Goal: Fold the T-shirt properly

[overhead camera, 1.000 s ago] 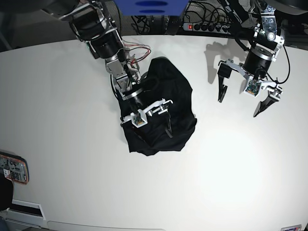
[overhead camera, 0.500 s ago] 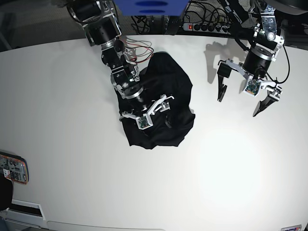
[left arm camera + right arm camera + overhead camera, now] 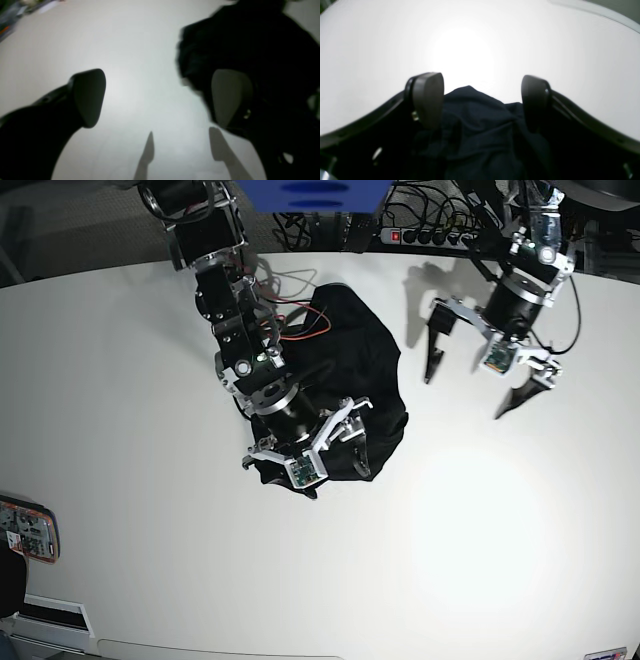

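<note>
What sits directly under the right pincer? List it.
The crumpled black T-shirt lies under the open right pincer, heaped on the white table. Whatever is beneath the cloth folds is hidden, and so is the shirt's part under the arm.

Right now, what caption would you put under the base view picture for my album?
Right gripper open above a crumpled black T-shirt on the white table, left gripper open nearby.
</note>
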Controlling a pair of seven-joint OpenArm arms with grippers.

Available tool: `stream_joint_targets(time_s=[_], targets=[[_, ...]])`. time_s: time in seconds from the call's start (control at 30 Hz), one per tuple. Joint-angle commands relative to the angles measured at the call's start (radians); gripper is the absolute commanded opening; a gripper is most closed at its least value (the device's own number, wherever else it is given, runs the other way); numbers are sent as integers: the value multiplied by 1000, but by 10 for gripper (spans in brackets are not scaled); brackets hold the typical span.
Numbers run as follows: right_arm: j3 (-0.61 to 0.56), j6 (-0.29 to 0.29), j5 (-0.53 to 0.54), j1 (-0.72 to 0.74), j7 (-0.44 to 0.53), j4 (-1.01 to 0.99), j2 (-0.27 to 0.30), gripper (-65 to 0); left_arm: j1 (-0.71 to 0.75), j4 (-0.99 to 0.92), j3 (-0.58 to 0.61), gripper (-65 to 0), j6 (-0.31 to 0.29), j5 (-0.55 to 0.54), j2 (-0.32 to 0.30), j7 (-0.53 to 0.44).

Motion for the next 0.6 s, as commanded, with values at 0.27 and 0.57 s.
stream_joint_targets(time_s=[0.27, 0.57], targets=[[3, 0, 8, 132, -314, 147, -7, -193, 6, 23, 142, 0, 5, -16, -10, 145], [5, 0, 10, 350, -403, 1, -7, -194, 14, 18, 244, 0, 7, -16, -12, 160]])
